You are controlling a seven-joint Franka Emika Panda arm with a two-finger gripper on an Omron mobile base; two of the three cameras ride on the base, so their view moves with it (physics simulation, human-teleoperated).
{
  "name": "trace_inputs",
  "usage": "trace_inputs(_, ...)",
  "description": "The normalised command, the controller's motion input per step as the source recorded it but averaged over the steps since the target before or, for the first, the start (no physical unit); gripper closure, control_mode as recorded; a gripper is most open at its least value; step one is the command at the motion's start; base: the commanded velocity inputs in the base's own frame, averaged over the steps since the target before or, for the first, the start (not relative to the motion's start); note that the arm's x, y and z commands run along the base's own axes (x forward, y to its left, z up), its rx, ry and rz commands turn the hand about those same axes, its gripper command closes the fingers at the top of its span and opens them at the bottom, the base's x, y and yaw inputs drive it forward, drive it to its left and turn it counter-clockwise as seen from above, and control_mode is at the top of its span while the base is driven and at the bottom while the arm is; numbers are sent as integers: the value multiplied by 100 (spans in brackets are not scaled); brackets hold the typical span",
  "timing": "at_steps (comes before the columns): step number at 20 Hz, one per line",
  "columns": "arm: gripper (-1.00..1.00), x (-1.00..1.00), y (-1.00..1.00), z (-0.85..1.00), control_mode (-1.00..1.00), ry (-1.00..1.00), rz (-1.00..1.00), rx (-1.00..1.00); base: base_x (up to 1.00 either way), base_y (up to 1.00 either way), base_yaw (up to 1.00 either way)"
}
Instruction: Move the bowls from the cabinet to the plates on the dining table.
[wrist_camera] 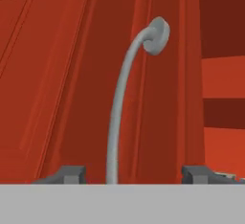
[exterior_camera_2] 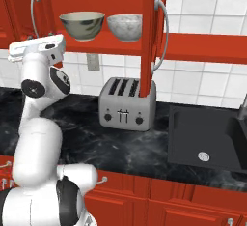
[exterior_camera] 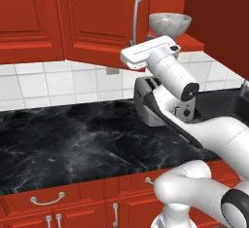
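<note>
Two fingers [wrist_camera: 72, 174] astride cabinet handle [wrist_camera: 119, 108]

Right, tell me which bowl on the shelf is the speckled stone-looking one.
The bowl nearer the toaster, beside the door edge; the other bowl is cream with dark marks.

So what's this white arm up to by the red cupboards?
The robot's gripper is at a red wall cabinet, with its fingers spread open on either side of the curved silver handle of a door, not clamped on it. The cabinet's doors stand open, and two bowls sit on the shelf inside: a cream one and a speckled grey-white one. Neither bowl has been picked up. Below, a toaster stands on the black marble counter.
</note>
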Motion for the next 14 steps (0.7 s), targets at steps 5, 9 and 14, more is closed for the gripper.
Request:
trace_inputs(5, -100, -79, 83, -4, -100, 0, 0, 9, 0, 0, 0)
trace_inputs(9, -100, -69, 36, 0, -100, 0, 0, 18, 0, 0, 0)
trace_inputs(14, -100, -18, 0, 0, -100, 16, 0, 21, 0, 0, 0)
